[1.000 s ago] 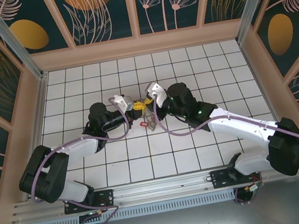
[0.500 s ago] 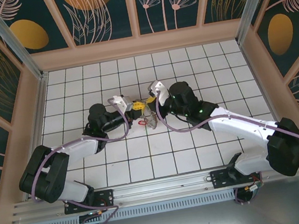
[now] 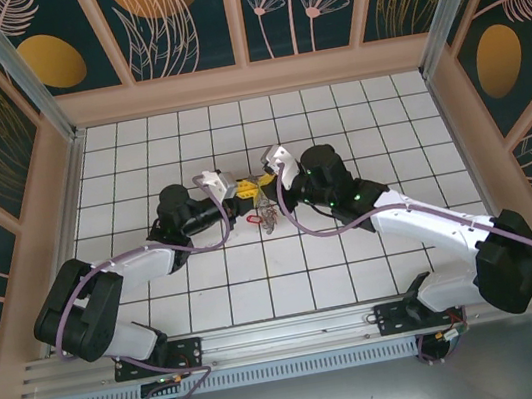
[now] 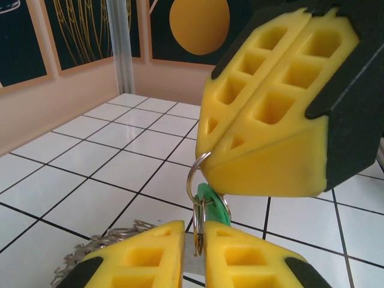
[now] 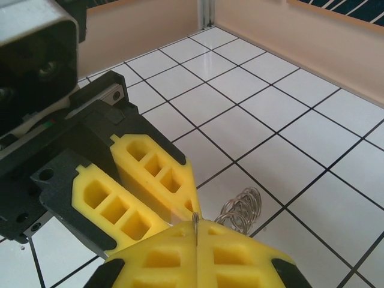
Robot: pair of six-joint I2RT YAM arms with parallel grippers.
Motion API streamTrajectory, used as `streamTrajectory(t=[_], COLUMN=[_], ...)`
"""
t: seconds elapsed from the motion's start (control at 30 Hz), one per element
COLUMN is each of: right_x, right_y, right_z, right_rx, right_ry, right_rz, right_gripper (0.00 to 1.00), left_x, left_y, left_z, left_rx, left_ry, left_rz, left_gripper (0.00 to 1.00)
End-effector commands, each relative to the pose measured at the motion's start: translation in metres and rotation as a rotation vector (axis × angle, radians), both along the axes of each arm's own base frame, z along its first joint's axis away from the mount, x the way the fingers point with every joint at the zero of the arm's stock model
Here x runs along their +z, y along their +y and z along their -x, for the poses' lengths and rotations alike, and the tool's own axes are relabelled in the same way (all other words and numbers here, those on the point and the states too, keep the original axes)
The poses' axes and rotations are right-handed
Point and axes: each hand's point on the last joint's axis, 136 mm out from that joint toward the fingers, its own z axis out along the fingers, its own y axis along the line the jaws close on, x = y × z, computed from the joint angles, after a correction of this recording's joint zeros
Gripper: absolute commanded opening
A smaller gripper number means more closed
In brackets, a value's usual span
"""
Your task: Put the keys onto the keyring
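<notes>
At bottom centre we are seeing the left gripper (image 4: 195,231) barely parted around a green-tagged key (image 4: 216,207); whether it is gripping, we cannot tell. Just above, the right gripper (image 4: 207,157) is pinching the keyring (image 4: 191,174), upper right.

The left gripper (image 4: 194,237) and right gripper (image 4: 207,150) meet tip to tip at mid-table (image 3: 333,108). The keyring (image 4: 193,174) juts from between the right gripper's fingers. A tagged key (image 4: 211,207) hangs under it, dipping between the left gripper's fingers. Some metal rings (image 3: 268,219) lie on the table just in front of both.
</notes>
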Motion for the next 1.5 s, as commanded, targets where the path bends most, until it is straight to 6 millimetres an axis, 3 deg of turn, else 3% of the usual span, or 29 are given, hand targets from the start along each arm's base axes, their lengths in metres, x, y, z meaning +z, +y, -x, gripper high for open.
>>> streamTrajectory(t=[0.0,0.4,0.53,0.63,0.7,1.07,1.23,1.4,1.47], right_x=[0.028,0.018,0.018,0.016,0.014,-0.005,-0.004,0.009,0.015], right_y=[0.011,0.018,0.019,0.018,0.015,-0.016,-0.013,-0.003,0.0], right_z=[0.003,0.006,0.008,0.008,0.006,-0.022,-0.022,-0.015,-0.013], right_rx=[0.048,0.084,0.096,0.091,0.071,-0.137,-0.125,-0.055,-0.029], right_ry=[-0.056,-0.04,-0.038,-0.036,-0.034,0.038,0.046,0.027,0.015], right_rz=[-0.05,-0.008,-0.005,0.006,0.015,-0.01,-0.027,-0.054,-0.063], right_gripper=[0.0,0.0,0.0,0.0,0.0,0.0,0.0,0.0,0.0], left_x=[0.004,0.005,0.003,0.002,0.002,0.008,0.009,0.004,0.002], left_y=[-0.005,-0.005,-0.005,-0.005,-0.004,-0.003,-0.002,-0.002,-0.002], left_z=[0.0,0.001,0.001,0.001,0.0,0.002,0.003,0.003,0.003], left_rx=[-0.022,-0.034,-0.035,-0.03,-0.023,-0.017,-0.016,-0.012,-0.011], left_ry=[-0.029,-0.039,-0.036,-0.041,-0.042,-0.051,-0.053,-0.04,-0.036], left_rz=[-0.016,-0.035,-0.048,-0.054,-0.055,-0.008,0.012,0.001,-0.009], left_gripper=[0.17,0.18,0.14,0.02,0.0,0.0,0.0,0.0,0.07])
